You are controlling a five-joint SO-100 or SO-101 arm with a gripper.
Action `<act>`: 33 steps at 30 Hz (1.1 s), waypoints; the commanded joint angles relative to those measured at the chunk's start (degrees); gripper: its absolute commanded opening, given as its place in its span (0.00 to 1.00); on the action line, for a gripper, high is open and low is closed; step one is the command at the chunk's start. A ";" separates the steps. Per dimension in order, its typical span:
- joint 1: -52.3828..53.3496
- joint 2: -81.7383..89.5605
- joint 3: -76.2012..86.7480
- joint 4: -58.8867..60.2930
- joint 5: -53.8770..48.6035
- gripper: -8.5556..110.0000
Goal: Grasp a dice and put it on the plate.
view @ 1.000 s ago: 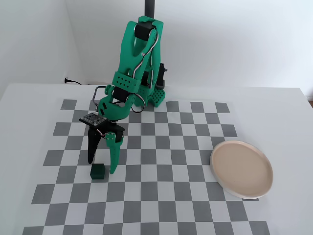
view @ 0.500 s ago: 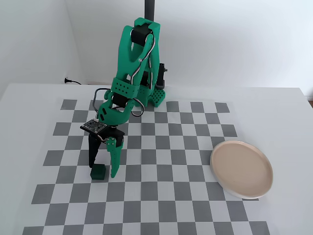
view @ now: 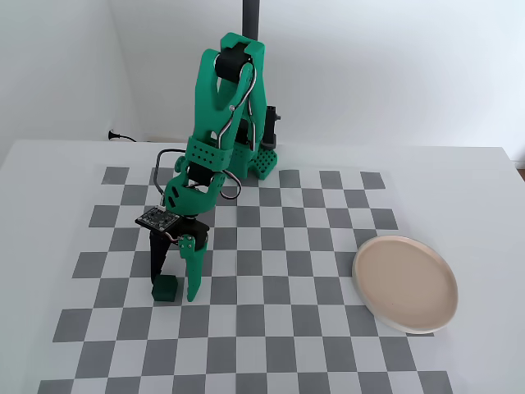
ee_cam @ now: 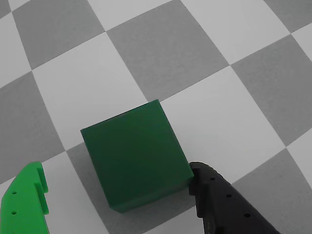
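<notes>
The dark green dice rests on the checkered mat between my two fingers. My gripper is open and lowered around it. The black finger touches the dice's right corner. The bright green finger stands apart from it on the left, with bare mat between. In the fixed view the dice lies near the mat's front left with the gripper straddling it. The beige-pink plate sits empty at the right edge of the mat, far from the gripper.
The grey-and-white checkered mat covers a white table. The green arm's base stands at the back of the mat with a dark pole behind it. A cable runs from the wall at back left.
</notes>
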 commanded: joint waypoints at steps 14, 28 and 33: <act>-2.02 -0.35 -4.31 -1.85 -0.70 0.29; -0.88 -3.16 -6.86 -1.76 0.53 0.21; -0.97 -3.43 -6.86 -2.02 0.53 0.12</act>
